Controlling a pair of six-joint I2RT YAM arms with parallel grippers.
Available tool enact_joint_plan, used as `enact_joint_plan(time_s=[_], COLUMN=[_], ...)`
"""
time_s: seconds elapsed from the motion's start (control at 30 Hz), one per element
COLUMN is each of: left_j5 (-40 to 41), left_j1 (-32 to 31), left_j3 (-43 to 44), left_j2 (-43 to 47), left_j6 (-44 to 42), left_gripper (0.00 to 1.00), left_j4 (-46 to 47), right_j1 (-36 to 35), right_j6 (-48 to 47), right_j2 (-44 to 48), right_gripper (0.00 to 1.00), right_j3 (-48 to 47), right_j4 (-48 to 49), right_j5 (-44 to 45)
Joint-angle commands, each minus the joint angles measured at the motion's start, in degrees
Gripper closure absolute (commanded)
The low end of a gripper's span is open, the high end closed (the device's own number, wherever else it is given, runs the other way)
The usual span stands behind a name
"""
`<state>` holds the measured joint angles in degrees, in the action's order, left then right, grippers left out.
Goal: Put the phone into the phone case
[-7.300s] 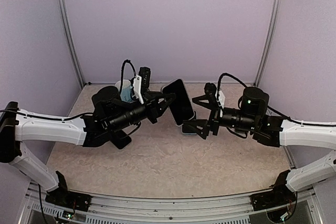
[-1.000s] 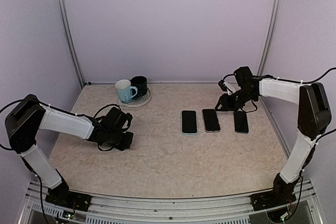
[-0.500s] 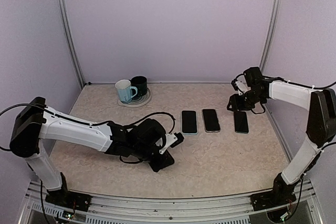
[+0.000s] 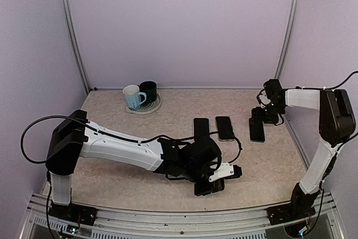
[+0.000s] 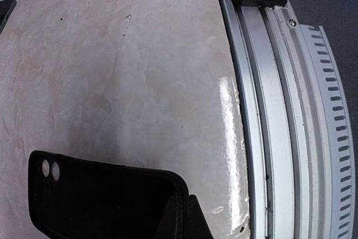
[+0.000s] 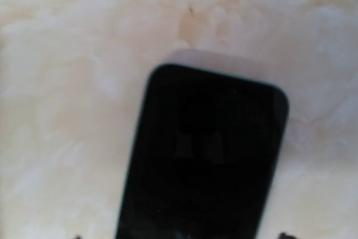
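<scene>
Three dark phones lie in a row mid-table: left (image 4: 201,126), middle (image 4: 225,128), right (image 4: 257,132). My right gripper (image 4: 260,117) hovers over the far end of the right phone. In the right wrist view that phone (image 6: 207,160) fills the lower middle of the frame and the gripper (image 6: 180,237) is open, with only its fingertips (image 6: 282,235) showing at the bottom edge. My left gripper (image 4: 216,181) reaches across to the front centre, shut on the rim of a black phone case (image 4: 206,186). The case (image 5: 106,200) with two camera holes shows at my left gripper (image 5: 187,222).
A white mug (image 4: 132,95) and a dark mug (image 4: 149,90) stand on a plate (image 4: 152,107) at the back left. The metal front rail (image 5: 268,110) runs close beside the case. Purple walls enclose the table.
My left arm has swept right along the front of the table with the black case. My right gripper has moved down over the right phone.
</scene>
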<state>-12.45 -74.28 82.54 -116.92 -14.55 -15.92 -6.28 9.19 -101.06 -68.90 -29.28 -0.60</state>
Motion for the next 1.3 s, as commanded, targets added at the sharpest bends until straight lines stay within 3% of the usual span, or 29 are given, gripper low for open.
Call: enact_joint_plan(time_s=[0.0, 0.07, 0.17, 0.27, 0.37, 0.47, 0.63, 0.8, 0.97, 1.1, 1.27], left_j5=[1.7, 2.3, 2.0, 0.6, -1.3, -4.5, -10.7, -2.9, 0.6, -1.6, -5.3], left_j1=[0.8, 0.8, 0.8, 0.8, 1.2, 3.2, 10.1, 15.3, 13.6, 11.4, 9.6], left_j3=[3.2, 3.8, 4.1, 4.0, 3.7, 2.6, -4.6, -11.1, -9.7, -8.3, -3.5], left_j2=[-5.3, -6.5, -7.0, -6.2, -4.3, -0.7, 7.6, 11.0, 5.2, 2.3, -2.8], left_j6=[-4.8, -5.4, -6.0, -6.1, -3.6, 1.3, 10.2, 12.8, 10.3, 8.9, 7.8], left_gripper=[1.0, 1.0, 0.83, 0.59, 0.45, 0.41, 0.4, 0.51, 0.67, 0.67, 0.67], left_j4=[-5.0, -6.1, -6.8, -6.1, -3.2, 0.4, 6.0, 4.8, -0.4, -0.2, -1.1], right_j1=[0.8, 0.9, 0.9, 1.0, 0.9, 0.9, 0.8, 0.3, -0.2, -0.6, -1.0], right_j6=[0.7, 1.1, 1.7, 1.9, 2.3, 2.4, 3.0, 2.9, 2.8, 2.5, 2.5], right_j2=[-4.9, -6.5, -8.5, -9.8, -11.6, -12.9, -13.1, -13.4, -13.6, -11.6, -7.6], right_gripper=[0.21, 0.16, 0.12, 0.1, 0.1, 0.1, 0.09, 0.1, 0.25, 0.37, 0.41], right_j3=[-2.2, -2.9, -4.2, -5.3, -6.4, -6.7, -6.1, -6.2, -5.3, -5.0, -4.0], right_j4=[-0.7, -1.1, -2.0, -2.2, -3.0, -3.8, -4.1, -5.2, -6.3, -6.5, -5.5], right_j5=[3.1, 3.9, 4.3, 3.7, 3.8, 3.1, 0.7, 0.8, 0.8, 1.3, 1.8])
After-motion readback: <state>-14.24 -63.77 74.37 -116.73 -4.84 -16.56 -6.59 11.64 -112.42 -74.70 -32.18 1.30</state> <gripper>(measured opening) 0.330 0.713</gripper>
